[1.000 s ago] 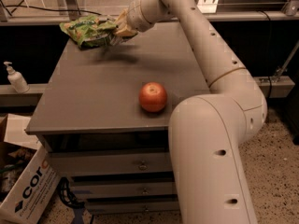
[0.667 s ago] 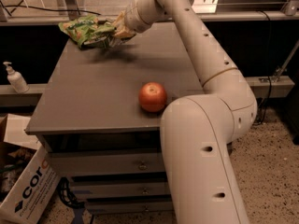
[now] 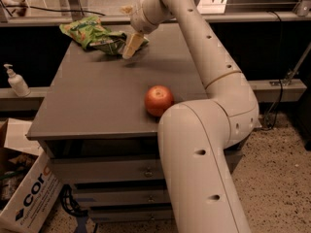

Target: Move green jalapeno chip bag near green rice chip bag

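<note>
At the far left corner of the grey tabletop (image 3: 107, 96), the robot's gripper (image 3: 131, 46) hangs tilted downward just beside the green jalapeno chip bag (image 3: 112, 42), its pale tip against the bag's right-hand edge; it is open and has let go of the wrapper. The dull olive bag lies crumpled on the surface, touching and partly overlapping the brighter green rice chip bag (image 3: 83, 27), which sits behind it and to the left. A second ago the gripper stood in nearly the same place with its fingers shut, up against the pair of bags; it has since opened them, the hand barely moving, while the two bags have scarcely shifted. That suggests the placing is done, or all but done: the jalapeno bag already rests beside its target, and what seems to remain is a clean withdrawal without dragging the wrapper away. A red apple (image 3: 158, 100) sits well apart near the front edge, partly behind the robot's arm; a pump bottle (image 3: 15, 80) stands on a ledge to the left; a cardboard box (image 3: 29, 198) lies on the floor below.
</note>
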### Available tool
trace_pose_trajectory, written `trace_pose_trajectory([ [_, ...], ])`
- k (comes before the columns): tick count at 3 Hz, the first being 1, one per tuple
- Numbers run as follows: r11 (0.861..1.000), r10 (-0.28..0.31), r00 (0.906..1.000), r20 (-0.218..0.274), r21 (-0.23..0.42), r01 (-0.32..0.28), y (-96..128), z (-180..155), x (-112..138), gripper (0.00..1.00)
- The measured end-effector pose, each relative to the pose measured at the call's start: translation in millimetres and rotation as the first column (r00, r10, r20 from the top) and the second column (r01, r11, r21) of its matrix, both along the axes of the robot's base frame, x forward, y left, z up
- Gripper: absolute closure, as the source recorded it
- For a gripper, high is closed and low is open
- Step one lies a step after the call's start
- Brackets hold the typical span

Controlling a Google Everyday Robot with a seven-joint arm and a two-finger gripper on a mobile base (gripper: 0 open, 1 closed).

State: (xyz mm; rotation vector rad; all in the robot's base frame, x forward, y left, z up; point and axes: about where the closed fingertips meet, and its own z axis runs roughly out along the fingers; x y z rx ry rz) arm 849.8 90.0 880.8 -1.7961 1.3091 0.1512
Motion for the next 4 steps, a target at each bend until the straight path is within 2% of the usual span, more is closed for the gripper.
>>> trace_pose_trajectory([
  [1,1.000,-0.001,1.0000,0.000,0.001,0.001,0,0,0,0.00],
  [2,0.988,-0.106,0.9932,-0.048,0.104,0.110,-38,21,0,0.00],
  [3,0.946,-0.239,0.9654,-0.106,0.200,0.256,-88,46,-10,0.00],
  [4,0.906,-0.321,0.9358,-0.145,0.241,0.348,-124,54,-27,0.00],
])
